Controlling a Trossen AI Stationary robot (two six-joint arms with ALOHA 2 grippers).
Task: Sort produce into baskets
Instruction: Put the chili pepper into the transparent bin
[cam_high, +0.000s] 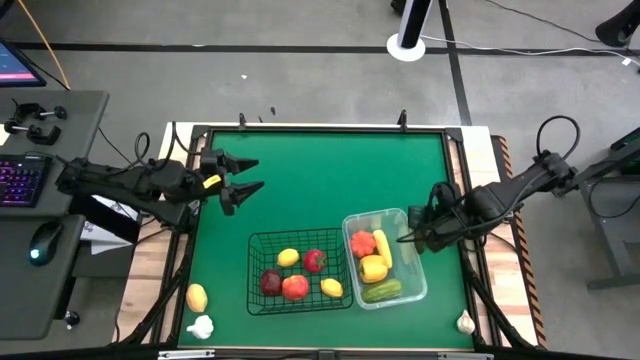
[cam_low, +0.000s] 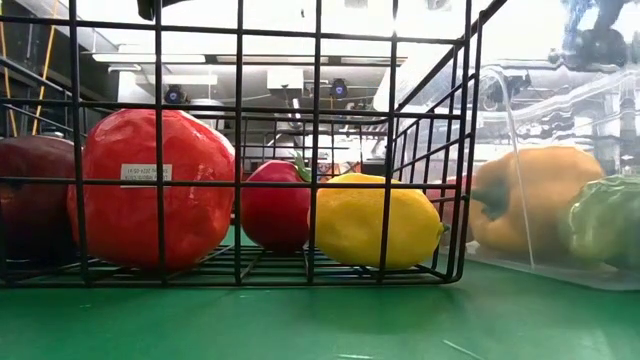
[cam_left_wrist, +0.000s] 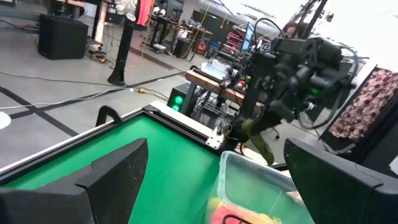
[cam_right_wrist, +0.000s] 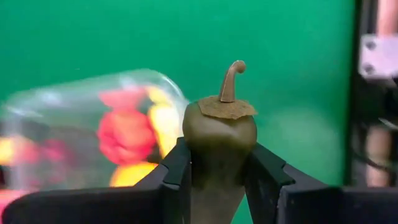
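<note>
The left arm reaches in from the table's left side; the left gripper (cam_high: 243, 178) hangs with fingers spread wide, holding nothing. The right arm extends from the right side; the right gripper (cam_high: 411, 235) is clamped on an item.

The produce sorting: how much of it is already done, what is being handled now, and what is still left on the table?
Done: the black wire basket holds five pieces, the clear tub four. In hand: the right pincer is shut on an olive-green stemmed piece at the tub's edge. Left: a yellow piece and a white garlic at the near left, another white piece at the near right. The left pincer waits open.
</note>
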